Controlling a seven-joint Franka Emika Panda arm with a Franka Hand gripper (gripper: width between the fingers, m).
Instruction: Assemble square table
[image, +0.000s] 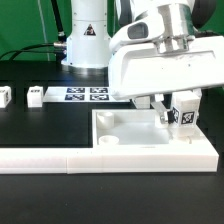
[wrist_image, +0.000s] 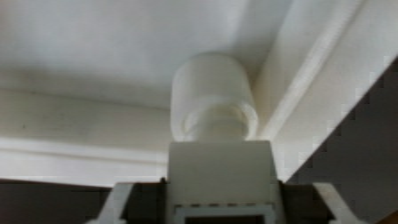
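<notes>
The gripper (image: 179, 118) is clamped on a white leg (image: 184, 114), upright over a corner of the tabletop (image: 125, 126) at the exterior view's right; seating it looks the step in hand. Next, it likely needs lowering squarely, then twisting in.

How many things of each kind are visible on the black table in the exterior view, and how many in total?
Tabletop: 1
Legs: 4 (three loose, one in the gripper)
Marker board: 1
L-shaped barrier: 1
Total: 7
</notes>
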